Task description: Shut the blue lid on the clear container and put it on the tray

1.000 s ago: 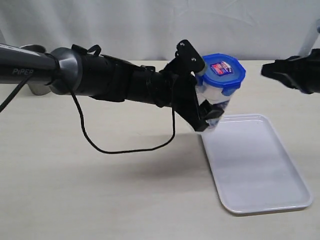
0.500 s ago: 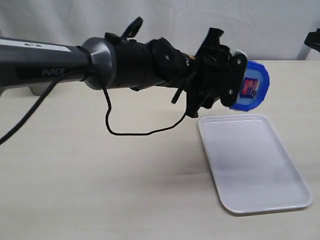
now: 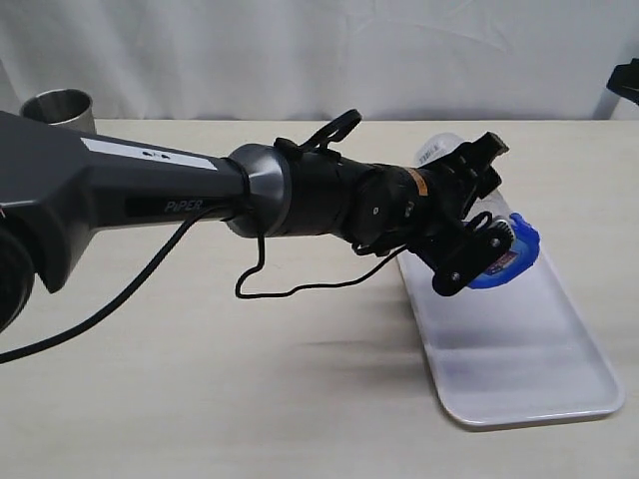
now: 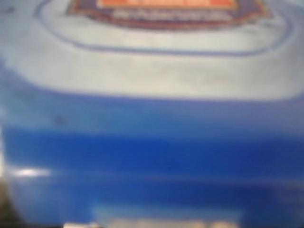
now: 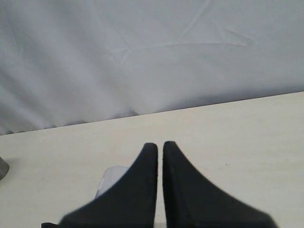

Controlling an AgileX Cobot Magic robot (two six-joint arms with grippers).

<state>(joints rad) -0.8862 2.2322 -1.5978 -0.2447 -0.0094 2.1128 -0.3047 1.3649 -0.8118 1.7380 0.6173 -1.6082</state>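
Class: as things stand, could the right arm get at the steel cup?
Probably not: the steel cup stands far left, and the left arm, holding the clear container over the tray, stretches across between.

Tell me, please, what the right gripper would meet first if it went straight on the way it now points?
Nothing close: ahead of the right gripper lies only bare table, then the white backdrop. Which it reaches first depends on its tilt, which is unclear.
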